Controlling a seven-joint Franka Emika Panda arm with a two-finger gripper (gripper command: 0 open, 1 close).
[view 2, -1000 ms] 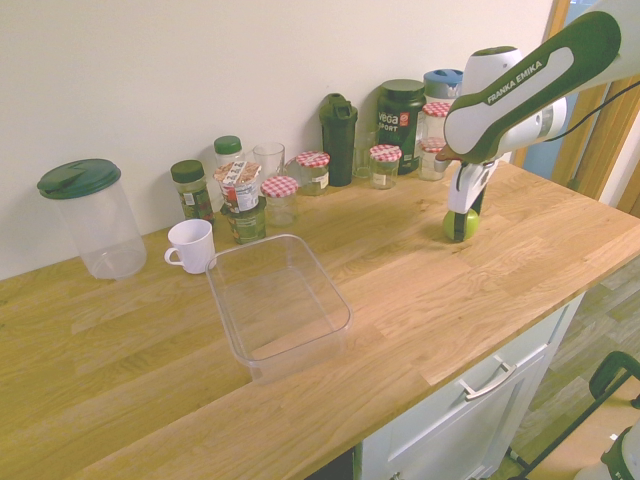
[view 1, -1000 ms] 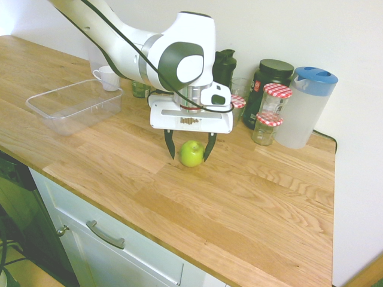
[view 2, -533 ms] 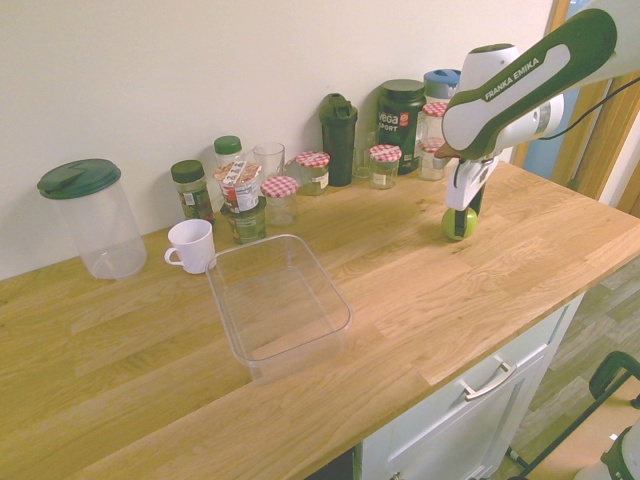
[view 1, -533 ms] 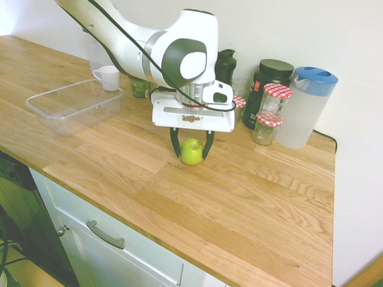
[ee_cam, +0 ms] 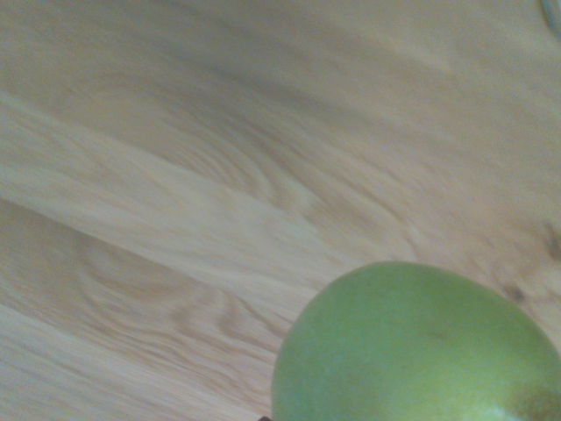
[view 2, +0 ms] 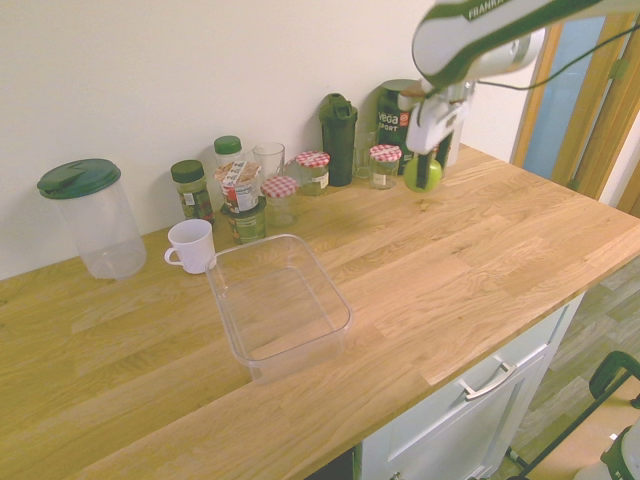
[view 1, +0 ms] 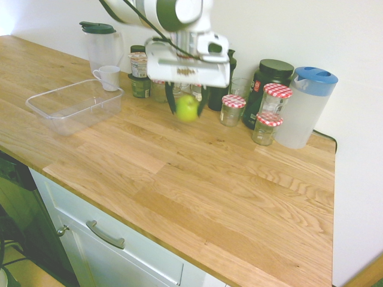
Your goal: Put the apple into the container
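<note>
Apple sits between the gripper fingers, clamped, held in the air clear of the counter, well apart from the container. Gripper points straight down, near the jars at the wall. Apple yellow-green, smooth, round; fills a corner of the wrist view.

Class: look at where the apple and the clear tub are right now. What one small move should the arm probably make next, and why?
Probably carry the apple sideways toward the container, keeping its height. The pincer is shut on the apple, which hangs clear of the worktop, while the container sits empty further along the worktop, near the white cup. Lowering should wait until the apple is over it.
</note>
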